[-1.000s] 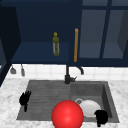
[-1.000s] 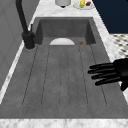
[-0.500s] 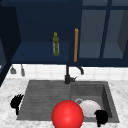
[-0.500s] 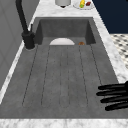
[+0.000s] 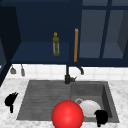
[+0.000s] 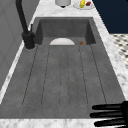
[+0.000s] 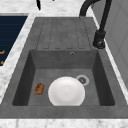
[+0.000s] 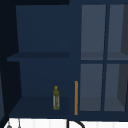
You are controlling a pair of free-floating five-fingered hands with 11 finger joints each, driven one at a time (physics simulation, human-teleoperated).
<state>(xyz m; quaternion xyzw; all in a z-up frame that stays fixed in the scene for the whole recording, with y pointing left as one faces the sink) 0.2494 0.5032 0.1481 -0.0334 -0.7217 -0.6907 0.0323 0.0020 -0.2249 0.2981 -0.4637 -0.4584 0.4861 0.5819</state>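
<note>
Grey sink (image 5: 30, 86) mid-frame | left hand (image 5: 10, 99) has slid out to lower left, fingers straight, holding nothing | right hand (image 5: 101, 117) curled, empty, by white plate (image 5: 87, 108)

Left hand (image 5: 10, 100), fingers straight, now farther left, off the drainboard (image 5: 42, 100), over the marble counter (image 5: 10, 117).

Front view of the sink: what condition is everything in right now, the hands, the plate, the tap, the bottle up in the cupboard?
left hand: in the air over the counter left of the draining board, fingers straight, holding nothing.
right hand: at the basin's front right, beside the plate.
white plate: lying in the basin, bare.
brown sponge: on the basin floor, in front of the plate.
tap: no water running.
bottle: upright on the open cupboard shelf.
</note>
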